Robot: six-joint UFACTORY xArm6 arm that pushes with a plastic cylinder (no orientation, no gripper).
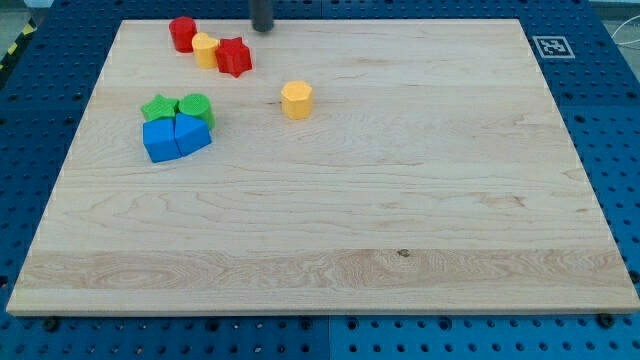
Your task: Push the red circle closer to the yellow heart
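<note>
Already the red circle point(182, 34) touches the yellow heart point(205, 49) far left; my tip point(262, 30), holding nothing, hovers right.

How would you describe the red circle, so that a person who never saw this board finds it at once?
Look at the wooden board's top-left corner, where three blocks sit in a row. The red circle is the leftmost, touching a yellow block. Unlike the red star beyond, it is round.

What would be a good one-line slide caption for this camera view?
My tip sits at the board's top edge, right of the red circle, yellow heart and red star.
</note>
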